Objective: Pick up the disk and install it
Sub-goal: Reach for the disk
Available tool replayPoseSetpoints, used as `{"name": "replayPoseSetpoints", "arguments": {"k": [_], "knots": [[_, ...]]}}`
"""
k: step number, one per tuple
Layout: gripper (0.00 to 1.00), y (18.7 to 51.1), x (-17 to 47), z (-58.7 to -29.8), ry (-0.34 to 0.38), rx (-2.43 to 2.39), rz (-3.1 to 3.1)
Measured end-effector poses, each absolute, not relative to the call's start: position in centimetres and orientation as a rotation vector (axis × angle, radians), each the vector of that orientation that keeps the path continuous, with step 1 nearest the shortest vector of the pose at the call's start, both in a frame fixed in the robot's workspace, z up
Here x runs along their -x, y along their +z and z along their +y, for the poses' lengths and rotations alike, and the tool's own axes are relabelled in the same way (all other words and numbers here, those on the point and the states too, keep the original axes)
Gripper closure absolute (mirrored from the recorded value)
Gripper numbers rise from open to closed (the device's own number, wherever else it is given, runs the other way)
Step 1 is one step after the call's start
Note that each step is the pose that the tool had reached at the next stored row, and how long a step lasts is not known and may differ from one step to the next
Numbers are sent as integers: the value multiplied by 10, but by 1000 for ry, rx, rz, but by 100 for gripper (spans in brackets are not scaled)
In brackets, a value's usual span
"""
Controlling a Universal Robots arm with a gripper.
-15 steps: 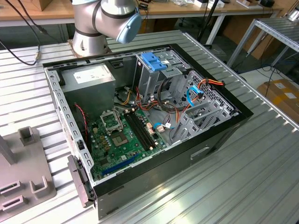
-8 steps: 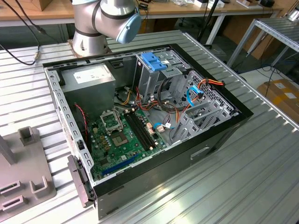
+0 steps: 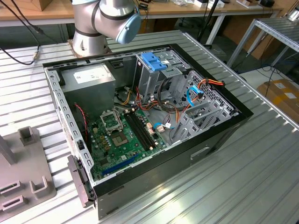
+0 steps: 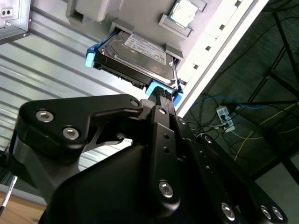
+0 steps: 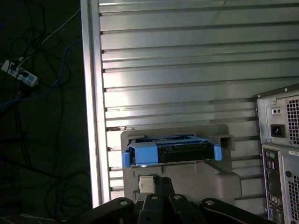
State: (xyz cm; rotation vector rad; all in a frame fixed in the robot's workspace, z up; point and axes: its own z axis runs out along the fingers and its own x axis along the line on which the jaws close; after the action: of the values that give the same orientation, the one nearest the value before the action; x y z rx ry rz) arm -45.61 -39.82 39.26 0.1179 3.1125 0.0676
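In the second wrist view, the disk (image 4: pixel 135 56) stands on edge in a grey holder (image 4: pixel 140 16) on the slatted metal table (image 4: pixel 51 60). The gripper (image 4: pixel 160 100) sits just at its blue carrier frame – the claw is shut, with nothing in it. The open computer case (image 3: pixel 219 135) – motherboard exposed – stands on the same table.

Silver disk (image 4: pixel 135 53) in grey holder (image 4: pixel 140 16), end effector (image 4: pixel 161 95) just beside

Power supply (image 3: pixel 88 77): blocks case's (image 3: pixel 219 140) 10 o'clock.
Drive cage (image 3: pixel 152 77): tall at 12 o'clock.
Cables (image 3: pixel 208 86): crowd 2 o'clock.
Motherboard (image 3: pixel 117 135): open above, 7 o'clock.
Disk (image 4: pixel 140 51): labelled face clear.
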Motion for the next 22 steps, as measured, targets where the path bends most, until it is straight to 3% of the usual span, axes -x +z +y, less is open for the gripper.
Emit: {"name": "replayPoseSetpoints", "arguments": {"k": [22], "knots": [[89, 389, 452, -394, 64, -121, 3209]]}}
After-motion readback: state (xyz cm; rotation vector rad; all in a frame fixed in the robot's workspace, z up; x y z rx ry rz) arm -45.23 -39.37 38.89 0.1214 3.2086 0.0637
